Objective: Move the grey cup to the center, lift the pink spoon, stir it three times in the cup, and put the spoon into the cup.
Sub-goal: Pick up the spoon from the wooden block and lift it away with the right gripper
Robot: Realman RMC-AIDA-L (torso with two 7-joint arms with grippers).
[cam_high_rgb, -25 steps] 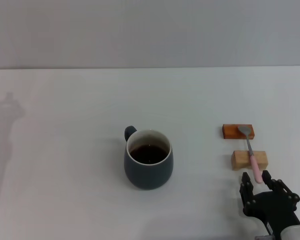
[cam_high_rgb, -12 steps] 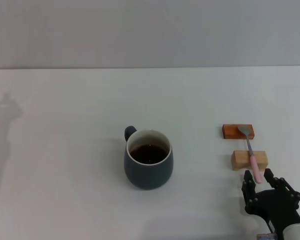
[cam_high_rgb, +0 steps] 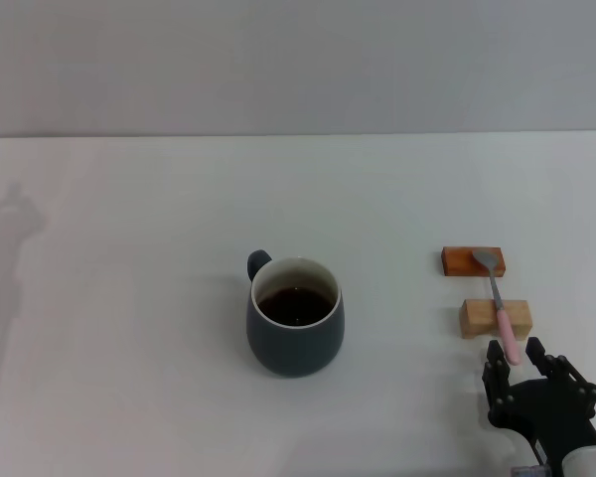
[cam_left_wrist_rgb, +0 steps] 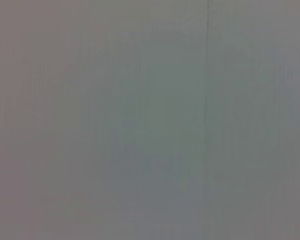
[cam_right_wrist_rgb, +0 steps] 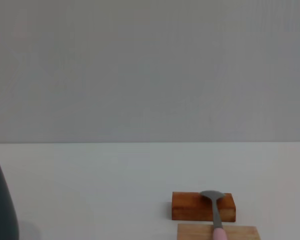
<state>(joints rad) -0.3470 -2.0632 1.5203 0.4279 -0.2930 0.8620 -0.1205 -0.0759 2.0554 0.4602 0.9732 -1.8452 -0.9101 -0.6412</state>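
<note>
Reaching for the pink spoon at lower right, right gripper spread open around its handle end, maybe not touching; needing to close next.

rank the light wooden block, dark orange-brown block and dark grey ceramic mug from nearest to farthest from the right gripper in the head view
From the right gripper:
1. Light wooden block, just ahead of it.
2. Dark orange-brown block, behind the light one.
3. Dark grey ceramic mug, off to its left at the table's centre.
</note>
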